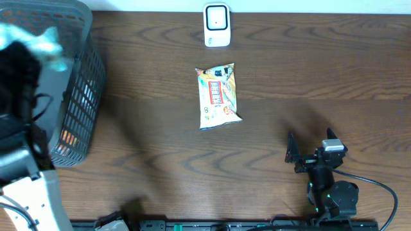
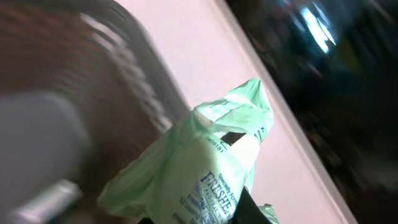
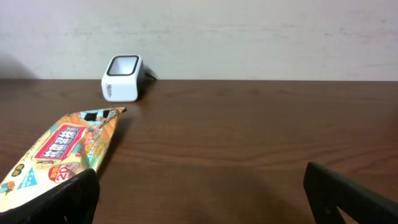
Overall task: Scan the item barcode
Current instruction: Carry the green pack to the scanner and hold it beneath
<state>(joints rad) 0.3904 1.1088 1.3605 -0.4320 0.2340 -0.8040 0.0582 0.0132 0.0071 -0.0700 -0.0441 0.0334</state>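
Observation:
My left gripper is shut on a pale green packet with blue print, held up over the grey mesh basket; only one dark finger shows in the left wrist view. From overhead the packet is blurred above the basket. A white barcode scanner stands at the table's far edge, also seen as the scanner in the right wrist view. My right gripper stands open and empty near the front right, with its fingers well above the wood.
An orange and yellow snack bag lies flat mid-table, a little in front of the scanner; the same bag lies left of my right gripper. The basket holds other items, one orange. A pale wall backs the table.

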